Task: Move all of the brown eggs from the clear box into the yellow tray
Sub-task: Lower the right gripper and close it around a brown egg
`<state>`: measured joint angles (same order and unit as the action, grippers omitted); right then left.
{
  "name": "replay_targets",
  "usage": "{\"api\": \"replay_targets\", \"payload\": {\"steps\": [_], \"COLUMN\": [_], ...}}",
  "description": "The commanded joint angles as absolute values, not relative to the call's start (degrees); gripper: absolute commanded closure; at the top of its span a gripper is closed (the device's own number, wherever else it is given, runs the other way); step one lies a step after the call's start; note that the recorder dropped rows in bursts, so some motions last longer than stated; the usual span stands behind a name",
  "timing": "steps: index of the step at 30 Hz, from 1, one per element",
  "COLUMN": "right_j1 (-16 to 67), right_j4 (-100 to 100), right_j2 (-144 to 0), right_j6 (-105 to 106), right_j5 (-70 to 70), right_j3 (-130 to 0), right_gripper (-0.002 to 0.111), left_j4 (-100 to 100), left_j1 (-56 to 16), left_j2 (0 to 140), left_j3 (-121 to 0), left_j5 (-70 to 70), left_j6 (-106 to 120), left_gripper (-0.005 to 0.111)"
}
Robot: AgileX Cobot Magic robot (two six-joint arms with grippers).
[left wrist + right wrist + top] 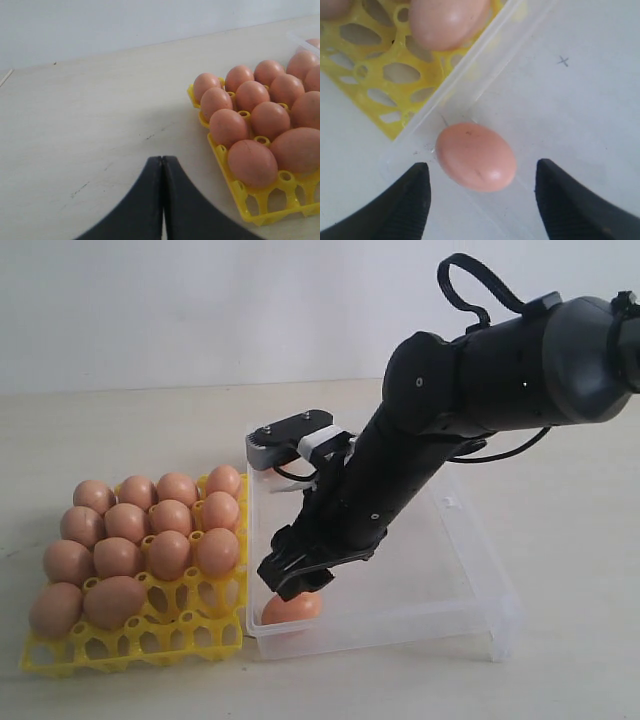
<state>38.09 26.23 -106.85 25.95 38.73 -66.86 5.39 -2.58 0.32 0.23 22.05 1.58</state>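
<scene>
Orange-brown, smooth oval eggs [168, 554] fill most of a bright yellow plastic lattice egg tray [130, 655]. Fourteen can be counted there: three full rows of four from the tray's far edge, then two more at its left edge. The cups along the tray's near edge and near-right corner stand open, though how many rows of them there are is hard to tell from this angle. A fifteenth brown egg [290, 608] lies on its side in the near-left corner of the shallow transparent plastic box [480, 620], just beside the wall that runs alongside the tray; another egg is partly seen in the far part of the box. The right gripper [298, 585] hangs low over this egg with its jaws spread wide. In the right wrist view one black finger [415, 200] stands on each side of the egg with a gap on both sides, so it holds nothing. The left gripper [162, 167] has its fingers pressed together, empty, over the pale table [75, 125] just off the tray's corner.
</scene>
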Motion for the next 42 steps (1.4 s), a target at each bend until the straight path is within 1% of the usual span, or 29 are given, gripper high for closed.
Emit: {"api": "replay_targets", "payload": {"steps": [1, 10, 21, 35, 39, 40, 42], "right_j1": [39.0, 40.7, 40.7, 40.7, 40.7, 40.7, 40.7], "right_j4": [26.0, 25.8, 25.0, 24.4, 24.8, 25.0, 25.1], "right_j2": [-107.3, -109.9, -110.2, -115.1, -115.4, -115.4, -115.4], "right_j6": [31.3, 42.4, 44.4, 44.9, 44.9, 44.9, 44.9], "right_j5": [37.6, 37.8, 35.8, 34.6, 31.1, 30.3, 28.9], "right_j3": [-67.3, -67.3, -67.3, -67.3, -67.3, -67.3, -67.3], "right_gripper": [0.048, 0.048, 0.048, 0.048, 0.051, 0.054, 0.064], "left_j4": [5.3, 5.3, 5.3, 5.3, 5.3, 5.3, 5.3], "left_j1": [-2.9, -2.9, -2.9, -2.9, -2.9, -2.9, -2.9], "left_j2": [0.0, 0.0, 0.0, 0.0, 0.0, 0.0, 0.0], "left_j3": [0.0, 0.0, 0.0, 0.0, 0.0, 0.0, 0.0], "left_j5": [21.7, 21.7, 21.7, 21.7, 21.7, 21.7, 21.7], "left_j6": [1.3, 1.3, 1.3, 1.3, 1.3, 1.3, 1.3], "left_gripper": [0.107, 0.107, 0.107, 0.107, 0.107, 0.107, 0.107]}}
